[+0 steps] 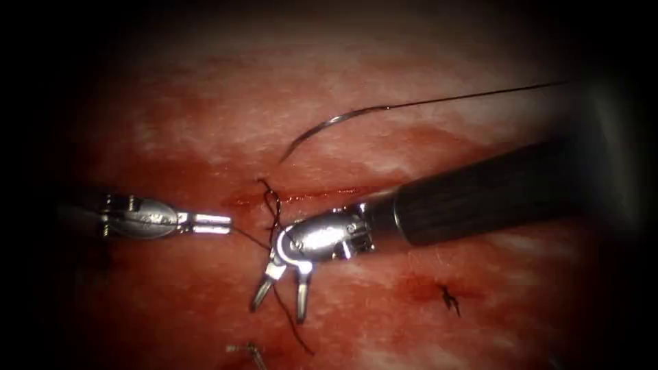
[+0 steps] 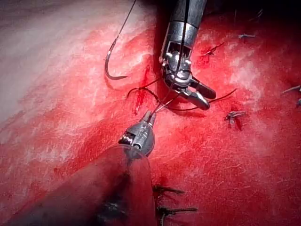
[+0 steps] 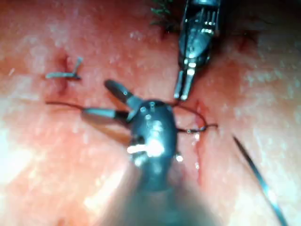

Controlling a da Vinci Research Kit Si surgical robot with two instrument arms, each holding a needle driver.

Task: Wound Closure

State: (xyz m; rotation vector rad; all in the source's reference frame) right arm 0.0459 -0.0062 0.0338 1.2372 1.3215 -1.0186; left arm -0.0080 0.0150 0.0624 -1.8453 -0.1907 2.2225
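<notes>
Two end effectors by the cut (image 1: 322, 195) (needle (image 1: 329, 127) free above)

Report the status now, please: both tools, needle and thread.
Left tool shut on thread. Right tool open, holding nothing, straddling thread. Needle free, lying on tissue above cut.

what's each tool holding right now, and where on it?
Left tool: jaws shut on the thread near the knot at the cut. Right tool: jaws open, holding nothing. Needle lies free on the tissue.
</notes>
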